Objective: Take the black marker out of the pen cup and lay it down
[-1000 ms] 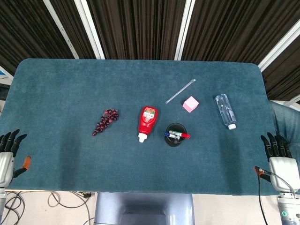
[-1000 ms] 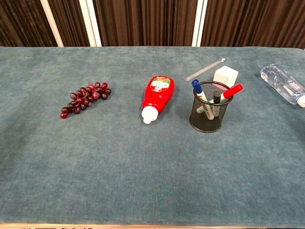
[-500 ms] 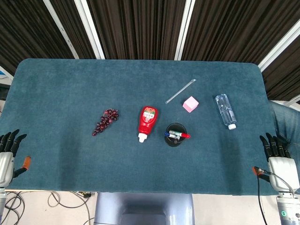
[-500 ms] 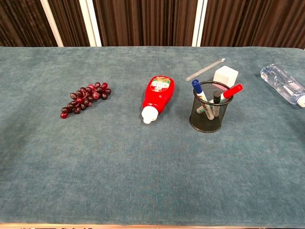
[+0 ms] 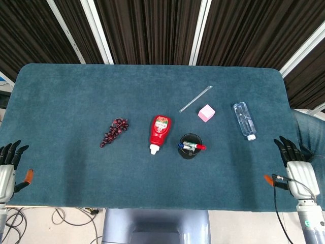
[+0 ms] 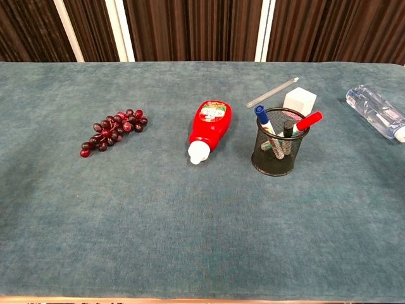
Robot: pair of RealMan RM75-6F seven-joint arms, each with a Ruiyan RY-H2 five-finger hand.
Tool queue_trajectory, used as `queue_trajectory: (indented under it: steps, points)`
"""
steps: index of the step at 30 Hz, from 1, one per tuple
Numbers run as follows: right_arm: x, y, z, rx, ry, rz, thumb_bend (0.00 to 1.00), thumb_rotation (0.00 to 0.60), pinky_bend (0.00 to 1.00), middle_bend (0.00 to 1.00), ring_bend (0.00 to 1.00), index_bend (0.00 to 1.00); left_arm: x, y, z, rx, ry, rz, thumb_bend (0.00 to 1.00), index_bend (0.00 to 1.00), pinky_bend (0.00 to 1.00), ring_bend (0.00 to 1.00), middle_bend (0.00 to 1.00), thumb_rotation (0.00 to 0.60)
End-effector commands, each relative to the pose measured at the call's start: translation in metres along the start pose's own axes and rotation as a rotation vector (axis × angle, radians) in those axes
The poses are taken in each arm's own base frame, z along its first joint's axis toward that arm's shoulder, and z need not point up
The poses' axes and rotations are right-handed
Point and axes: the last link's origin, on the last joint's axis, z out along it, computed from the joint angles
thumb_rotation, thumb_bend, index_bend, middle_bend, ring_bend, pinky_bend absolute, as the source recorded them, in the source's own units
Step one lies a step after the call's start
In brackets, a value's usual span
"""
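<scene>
A black mesh pen cup [image 6: 277, 152] [image 5: 190, 146] stands upright right of the table's middle. In it lean a black-capped marker [image 6: 288, 130], a blue-capped marker [image 6: 261, 117] and a red-capped marker [image 6: 308, 121]. My right hand [image 5: 296, 168] hovers at the table's front right corner, fingers spread, holding nothing, far from the cup. My left hand [image 5: 8, 170] is at the front left corner, fingers apart and empty. Neither hand shows in the chest view.
A red ketchup bottle [image 6: 209, 128] lies left of the cup. A bunch of dark grapes [image 6: 112, 128] is further left. Behind the cup sit a pink cube [image 5: 206, 113] and a clear straw [image 5: 195, 98]. A water bottle [image 5: 244, 120] lies at the right.
My right hand has risen slightly and shifted inward toward the table's edge. The left hand and all objects are unmoved.
</scene>
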Motion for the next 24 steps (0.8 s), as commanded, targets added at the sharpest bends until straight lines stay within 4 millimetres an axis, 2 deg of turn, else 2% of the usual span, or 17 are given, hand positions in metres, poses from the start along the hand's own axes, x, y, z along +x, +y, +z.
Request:
queue_trajectory:
  steps: [1,6,12,14,24]
  points:
    - [0.006,-0.016,0.021,0.049,-0.032,0.049,0.23,0.600,0.17,0.00,0.00,0.07,0.000,0.000,0.000,0.002,-0.001,-0.001,0.39,0.14,0.05,0.01,0.04,0.600]
    - [-0.003,-0.041,0.042,0.106,-0.099,0.108,0.28,0.600,0.17,0.00,0.00,0.12,0.000,0.000,0.000,0.002,-0.003,0.000,0.39,0.14,0.05,0.01,0.04,0.600]
    - [-0.027,-0.075,0.063,0.170,-0.132,0.167,0.37,0.600,0.17,0.00,0.00,0.17,0.000,-0.002,0.001,0.012,-0.003,-0.010,0.39,0.14,0.05,0.01,0.04,0.600]
    - [-0.044,-0.095,0.070,0.202,-0.168,0.174,0.36,0.600,0.17,0.00,0.00,0.18,0.001,-0.001,0.002,0.008,0.002,-0.016,0.39,0.14,0.05,0.01,0.04,0.600]
    - [-0.072,-0.123,0.073,0.217,-0.176,0.197,0.29,0.600,0.17,0.00,0.00,0.27,0.000,-0.003,0.002,0.016,-0.010,-0.015,0.39,0.14,0.05,0.01,0.04,0.600]
